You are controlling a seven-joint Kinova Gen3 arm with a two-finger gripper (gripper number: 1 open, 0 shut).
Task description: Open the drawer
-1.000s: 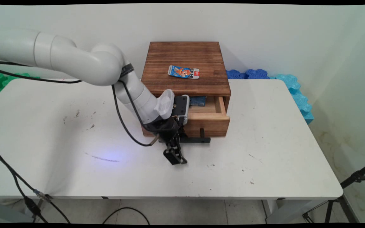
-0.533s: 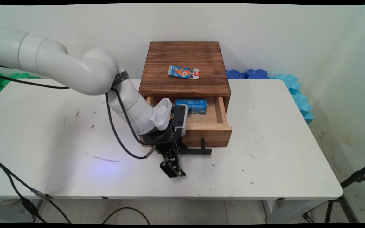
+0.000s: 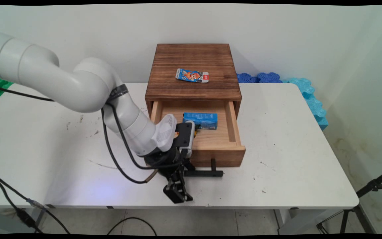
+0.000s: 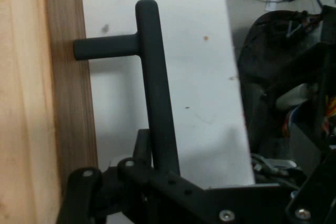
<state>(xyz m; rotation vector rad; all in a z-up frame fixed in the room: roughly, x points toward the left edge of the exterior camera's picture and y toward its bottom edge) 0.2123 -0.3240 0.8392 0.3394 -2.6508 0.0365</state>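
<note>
since a second ago the drawer (image 3: 211, 139) slid further out; gripper (image 3: 185, 170) open at its handle (image 4: 157, 103), carton (image 3: 200, 120) now uncovered inside.

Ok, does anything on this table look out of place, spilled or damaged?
Nothing spilled or broken. The wooden box's drawer stands pulled well out, with the hand at its black handle and a blue carton lying inside. A snack packet lies on the box top. The white table shows dark scuffs.
</note>
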